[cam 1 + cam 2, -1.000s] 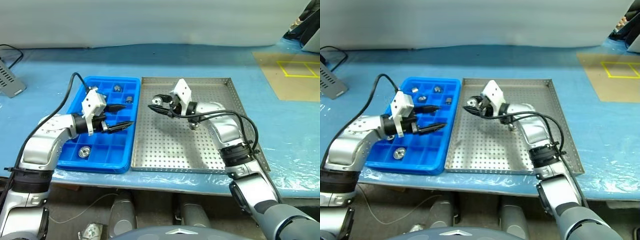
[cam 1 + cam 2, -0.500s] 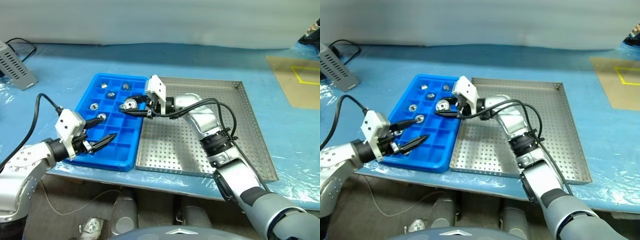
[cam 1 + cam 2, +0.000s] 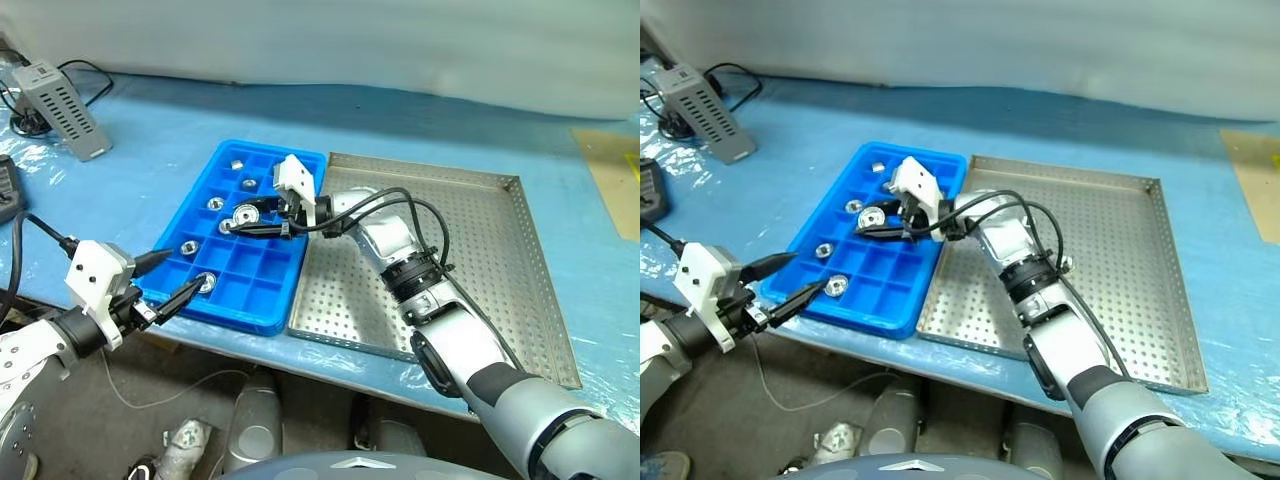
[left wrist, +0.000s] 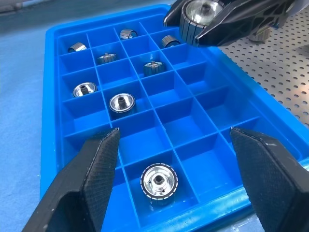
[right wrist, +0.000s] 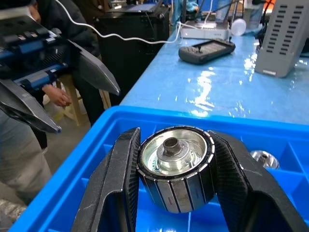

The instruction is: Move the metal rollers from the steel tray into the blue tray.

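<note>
The right claw (image 3: 232, 226) is clamped on one of the metal rollers (image 5: 176, 166), its two black fingers squeezing the ribbed sides, and it hangs over the middle rows of the blue tray (image 3: 296, 262), clear of the floor of the compartments. Below and beyond the claw, toward the far end of the tray, several cells already hold a roller each; I count about seven or eight lying in there, including a larger one (image 4: 159, 181) in a cell at the near edge. Not all the cells directly under the claw are bare, so this one cannot be dropped just wherever it comes down.

The left claw (image 3: 168, 279) stands wide open with nothing between its fingers, held off the near corner of the blue tray, well back from the right claw and its load.

Behind the right claw, along its arm, lies the steel tray (image 3: 500, 290). Its perforated floor looks bare wherever the arm is not across it; one small metal piece (image 3: 1067, 263) seems to sit just beside the forearm, though I cannot be sure it is a roller.

So the job looks close to finished: most rollers are across, one is in the air over its compartment and needs only lowering and letting go, and perhaps one remains to be fetched from the steel tray on the blue worktop (image 3: 150, 150).
</note>
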Controlling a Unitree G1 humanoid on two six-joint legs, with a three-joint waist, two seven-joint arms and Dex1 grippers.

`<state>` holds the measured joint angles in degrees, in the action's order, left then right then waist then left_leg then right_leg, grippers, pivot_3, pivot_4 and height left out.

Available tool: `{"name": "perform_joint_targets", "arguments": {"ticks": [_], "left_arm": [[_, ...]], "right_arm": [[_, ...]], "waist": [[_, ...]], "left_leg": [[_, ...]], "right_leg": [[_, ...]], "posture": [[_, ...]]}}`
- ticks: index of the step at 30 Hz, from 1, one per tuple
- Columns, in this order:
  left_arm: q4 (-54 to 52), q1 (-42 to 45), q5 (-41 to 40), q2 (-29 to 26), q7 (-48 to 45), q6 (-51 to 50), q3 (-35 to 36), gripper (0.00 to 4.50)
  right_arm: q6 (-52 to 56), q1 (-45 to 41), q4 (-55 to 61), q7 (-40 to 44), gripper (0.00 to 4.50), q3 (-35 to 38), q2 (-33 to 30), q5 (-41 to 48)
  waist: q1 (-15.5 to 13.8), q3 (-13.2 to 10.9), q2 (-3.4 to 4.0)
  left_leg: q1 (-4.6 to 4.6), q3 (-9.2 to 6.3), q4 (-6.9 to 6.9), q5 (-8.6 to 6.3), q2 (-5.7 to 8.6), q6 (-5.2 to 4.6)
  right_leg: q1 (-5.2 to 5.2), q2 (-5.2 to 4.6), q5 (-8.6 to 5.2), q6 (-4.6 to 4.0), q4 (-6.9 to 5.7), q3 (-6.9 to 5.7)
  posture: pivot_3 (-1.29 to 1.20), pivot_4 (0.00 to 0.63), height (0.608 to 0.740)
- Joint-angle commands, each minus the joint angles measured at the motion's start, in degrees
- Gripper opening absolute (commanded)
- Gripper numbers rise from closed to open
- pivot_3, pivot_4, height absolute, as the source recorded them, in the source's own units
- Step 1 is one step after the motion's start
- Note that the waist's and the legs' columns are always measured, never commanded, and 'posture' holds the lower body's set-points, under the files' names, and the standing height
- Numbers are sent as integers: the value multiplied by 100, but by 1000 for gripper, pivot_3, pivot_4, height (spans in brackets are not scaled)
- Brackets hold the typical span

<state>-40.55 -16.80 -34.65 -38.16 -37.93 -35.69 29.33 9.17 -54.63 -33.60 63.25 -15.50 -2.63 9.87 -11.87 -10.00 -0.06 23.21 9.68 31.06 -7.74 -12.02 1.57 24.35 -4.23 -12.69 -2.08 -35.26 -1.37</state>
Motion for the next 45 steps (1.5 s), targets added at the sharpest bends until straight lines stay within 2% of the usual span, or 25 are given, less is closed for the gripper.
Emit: {"name": "perform_joint_targets", "arguments": {"ticks": [1,12,18,27,34,40,45], "left_arm": [[-58,176,-68,-69,36,55,-102,3826],[520,868,64,-336,-221,191,-606,3826],[704,1138,100,-398,-290,221,-759,3826],[980,1558,138,-411,-444,286,-1154,3826],[1934,2706,349,-242,-865,526,-2050,3826],[3026,3911,701,240,-1532,938,-3090,3826],[4095,4830,1046,695,-2048,1376,-3628,3826]], "right_arm": [[-249,-232,-77,-153,1760,184,17,-29],[-478,113,209,-287,1760,13,-274,-346],[-422,73,320,-344,3764,33,-342,-414],[218,487,1704,-412,3764,152,-617,-174],[1302,1194,3007,-428,3764,602,-1407,343],[1708,2007,3490,-1050,3764,1047,-2061,245],[1783,2515,3653,-1675,3764,1416,-2229,203]], "waist": [[1,0,0],[28,1,-1],[116,1,-2],[185,2,-3],[215,3,-4],[480,6,-6],[768,8,-4]], "left_leg": [[0,0,0,0,1,0],[3,5,2,2,2,4],[0,7,8,4,2,6],[0,8,14,5,2,7],[-4,9,31,7,10,10],[-10,11,50,21,11,31],[-10,15,58,22,13,30]], "right_leg": [[1,0,0,0,0,0],[4,2,1,0,-4,0],[6,2,1,0,-18,1],[6,2,1,0,-23,0],[-3,0,3,2,-40,6],[-13,1,9,11,-44,13],[-11,1,11,11,-46,20]], "posture": [[407,150,740],[321,150,740],[301,150,740],[236,150,740],[54,150,740],[-84,150,740],[-188,150,740]]}}
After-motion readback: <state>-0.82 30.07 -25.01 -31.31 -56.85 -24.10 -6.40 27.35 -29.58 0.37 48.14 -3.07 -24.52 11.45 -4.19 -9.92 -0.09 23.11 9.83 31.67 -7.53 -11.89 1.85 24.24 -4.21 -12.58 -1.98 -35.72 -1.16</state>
